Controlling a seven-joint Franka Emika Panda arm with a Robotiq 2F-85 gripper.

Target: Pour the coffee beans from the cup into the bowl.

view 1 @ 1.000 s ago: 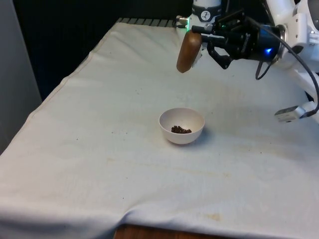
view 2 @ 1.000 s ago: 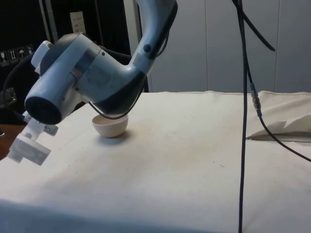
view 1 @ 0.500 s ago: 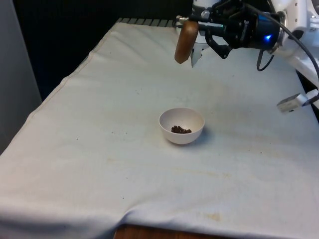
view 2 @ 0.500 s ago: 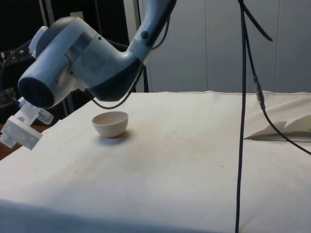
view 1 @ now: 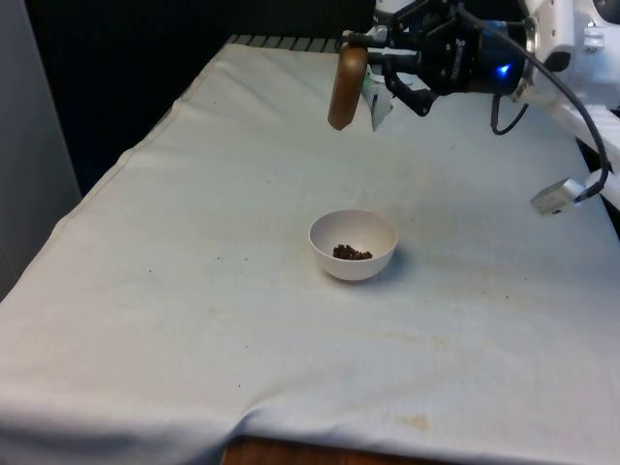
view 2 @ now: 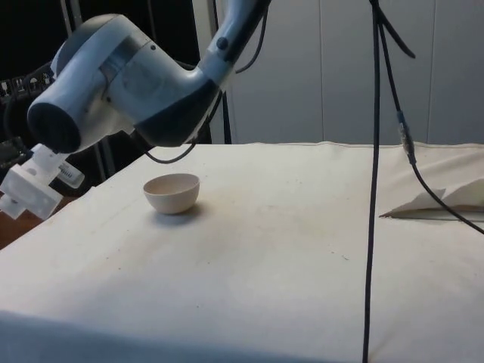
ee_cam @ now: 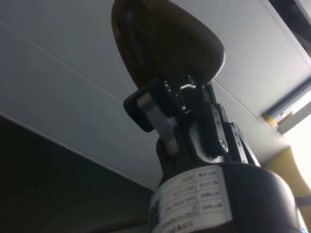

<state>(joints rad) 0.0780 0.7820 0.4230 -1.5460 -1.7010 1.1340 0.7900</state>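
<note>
So the claw (view 1: 360, 66) was clamped on the brown cup (view 1: 346, 87), holding it high above the table's (view 1: 194, 291) far end, tipped on its side, well apart from the bowl. White bowl (view 1: 354, 244) sat mid-table on the cloth with a small heap of coffee beans (view 1: 352, 253) in it.

The front view looks down the length of the table (view 1: 174, 320) from its near end, set high. The side view sits low at the table's edge, looking across it. Both share the bowl (view 1: 353, 244) and cloth. The wrist view sits close behind the gripper (ee_cam: 165, 104)
</note>
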